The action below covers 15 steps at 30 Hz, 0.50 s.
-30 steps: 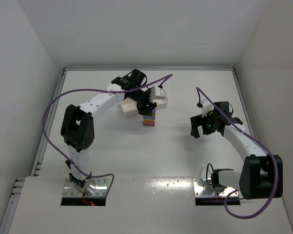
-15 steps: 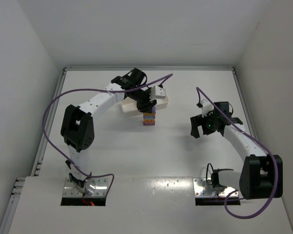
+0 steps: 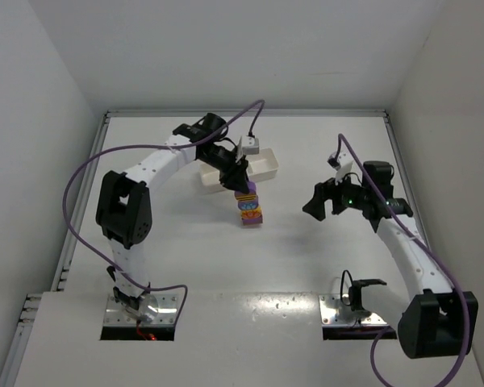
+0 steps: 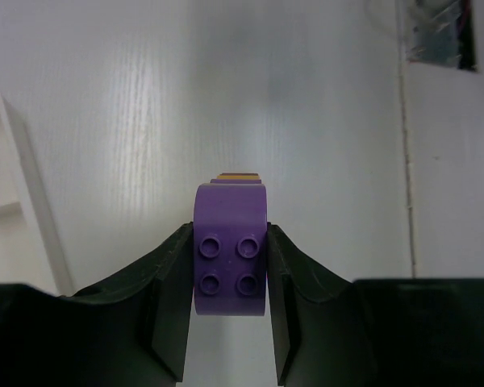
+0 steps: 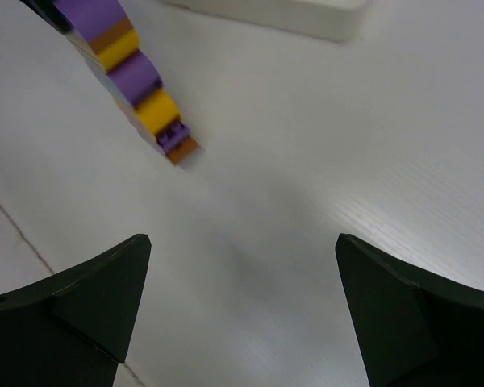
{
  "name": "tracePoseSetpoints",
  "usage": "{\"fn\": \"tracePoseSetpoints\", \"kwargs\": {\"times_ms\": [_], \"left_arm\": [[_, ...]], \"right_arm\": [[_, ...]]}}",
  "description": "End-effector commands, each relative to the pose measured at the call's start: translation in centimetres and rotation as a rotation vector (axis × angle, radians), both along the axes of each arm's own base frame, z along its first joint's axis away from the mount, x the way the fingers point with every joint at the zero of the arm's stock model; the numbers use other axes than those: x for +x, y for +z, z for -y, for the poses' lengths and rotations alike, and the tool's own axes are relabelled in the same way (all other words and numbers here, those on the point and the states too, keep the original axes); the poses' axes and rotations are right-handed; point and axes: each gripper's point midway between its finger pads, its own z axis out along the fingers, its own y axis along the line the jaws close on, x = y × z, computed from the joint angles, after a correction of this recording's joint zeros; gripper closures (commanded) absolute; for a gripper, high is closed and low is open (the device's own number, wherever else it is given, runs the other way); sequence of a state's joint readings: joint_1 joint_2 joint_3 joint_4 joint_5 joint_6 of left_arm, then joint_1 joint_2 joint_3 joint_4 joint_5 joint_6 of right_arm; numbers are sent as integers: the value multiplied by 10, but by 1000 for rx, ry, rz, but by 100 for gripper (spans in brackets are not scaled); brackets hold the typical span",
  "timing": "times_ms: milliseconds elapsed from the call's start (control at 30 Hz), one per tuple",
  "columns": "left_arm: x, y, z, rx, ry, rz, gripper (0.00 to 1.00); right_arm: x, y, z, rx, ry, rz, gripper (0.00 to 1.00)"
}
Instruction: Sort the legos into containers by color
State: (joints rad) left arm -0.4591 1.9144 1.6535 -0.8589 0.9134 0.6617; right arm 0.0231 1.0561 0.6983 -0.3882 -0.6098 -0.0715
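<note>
A stack of legos (image 3: 248,206) in purple, orange and yellow slants down from my left gripper (image 3: 241,186), which is shut on its top purple brick (image 4: 231,258). In the left wrist view both black fingers (image 4: 171,278) press the purple brick's sides, and the orange and yellow bricks below barely show. The right wrist view shows the same stack (image 5: 133,74) tilted at the upper left. My right gripper (image 3: 315,201) stands open with nothing between its fingers, to the right of the stack. The white containers tray (image 3: 262,167) lies just behind the left gripper, partly hidden by the arm.
The tray's edge (image 4: 28,189) shows at the left of the left wrist view, and its side wall (image 5: 282,14) at the top of the right wrist view. Purple cables loop from both arms. White walls bound the table.
My left gripper closed on the stack's top brick and tipped the stack toward the front right. The right arm swung its gripper round toward the stack.
</note>
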Motion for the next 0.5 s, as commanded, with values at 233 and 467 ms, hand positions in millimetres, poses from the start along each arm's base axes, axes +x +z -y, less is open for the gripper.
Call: {"fn": "tracePoseSetpoints", "kwargs": {"times_ms": [233, 467], "left_arm": [[-42, 67, 18, -343, -137, -248, 93], [-50, 76, 16, -401, -157, -318, 94]], "right_arm": [[6, 70, -61, 387, 246, 19, 2], [-14, 72, -98, 452, 415, -5, 2]]}}
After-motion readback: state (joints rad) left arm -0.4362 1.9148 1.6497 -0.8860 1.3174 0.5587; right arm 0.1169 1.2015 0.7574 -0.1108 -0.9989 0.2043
